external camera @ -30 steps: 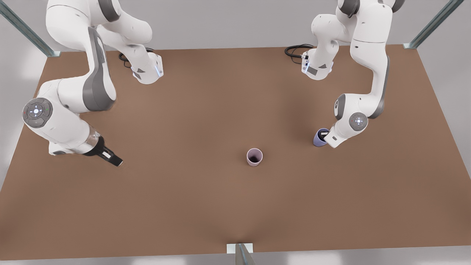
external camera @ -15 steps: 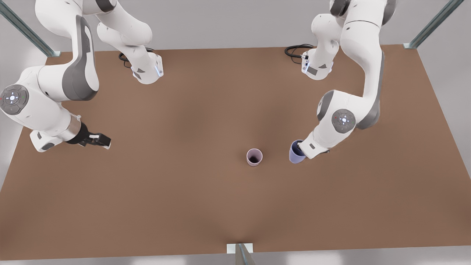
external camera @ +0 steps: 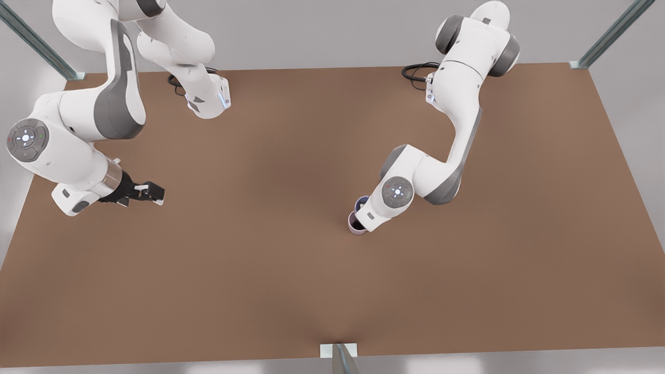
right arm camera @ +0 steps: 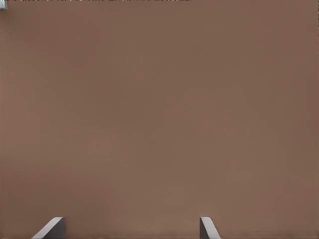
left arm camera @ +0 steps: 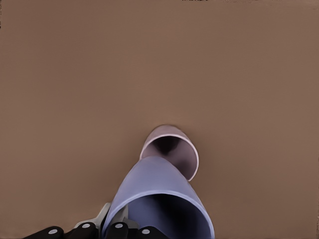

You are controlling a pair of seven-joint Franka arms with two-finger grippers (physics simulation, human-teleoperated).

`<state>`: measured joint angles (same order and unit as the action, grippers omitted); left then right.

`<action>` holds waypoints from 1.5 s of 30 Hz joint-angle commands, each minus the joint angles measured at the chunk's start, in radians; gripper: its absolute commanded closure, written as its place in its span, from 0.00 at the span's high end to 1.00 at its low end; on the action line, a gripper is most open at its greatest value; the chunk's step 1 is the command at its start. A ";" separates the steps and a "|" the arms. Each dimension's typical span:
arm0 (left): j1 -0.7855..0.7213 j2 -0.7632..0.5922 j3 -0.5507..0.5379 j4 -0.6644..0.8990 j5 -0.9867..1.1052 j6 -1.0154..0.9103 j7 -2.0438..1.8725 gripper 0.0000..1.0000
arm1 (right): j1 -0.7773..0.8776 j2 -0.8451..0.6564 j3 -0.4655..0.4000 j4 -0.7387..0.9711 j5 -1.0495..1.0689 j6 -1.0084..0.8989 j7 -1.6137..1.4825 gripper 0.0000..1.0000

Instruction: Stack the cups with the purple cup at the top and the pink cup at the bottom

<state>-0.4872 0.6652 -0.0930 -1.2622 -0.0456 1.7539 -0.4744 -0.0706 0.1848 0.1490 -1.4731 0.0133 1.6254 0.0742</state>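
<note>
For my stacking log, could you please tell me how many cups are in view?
2. The purple cup is held by the left gripper above the pink cup, which stands on the table near its middle. The right gripper waits open at the front view's left.

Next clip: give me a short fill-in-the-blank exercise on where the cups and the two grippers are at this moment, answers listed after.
1. The left gripper holds the ____ cup.
2. Straight below that held cup stands the ____ cup, upright on the table.
3. The right gripper, waiting at the front view's left, has its jaws ____.
4. The pink cup's inside is ____ than its outer wall.

Missing words: purple; pink; open; darker
</note>
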 commanded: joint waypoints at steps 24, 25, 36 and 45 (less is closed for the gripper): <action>0.009 0.013 -0.021 -0.019 -0.022 0.088 -0.227 0.21 | 0.000 0.015 0.001 0.031 -0.001 -0.018 0.035 1.00; 0.009 0.011 -0.021 -0.020 -0.022 0.082 -0.225 0.21 | -0.003 0.015 0.001 0.033 0.004 -0.021 0.029 1.00; 0.009 0.025 -0.031 -0.022 -0.023 0.091 -0.233 0.21 | -0.001 0.013 0.000 0.037 0.004 -0.021 0.035 1.00; 0.009 0.042 -0.031 -0.026 -0.022 0.110 -0.230 0.21 | -0.006 0.015 0.000 0.039 0.005 -0.019 0.030 1.00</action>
<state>-0.4788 0.7077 -0.1245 -1.2881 -0.0653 1.8503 -0.6903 -0.0771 0.2007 0.1485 -1.4349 0.0172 1.6052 0.1036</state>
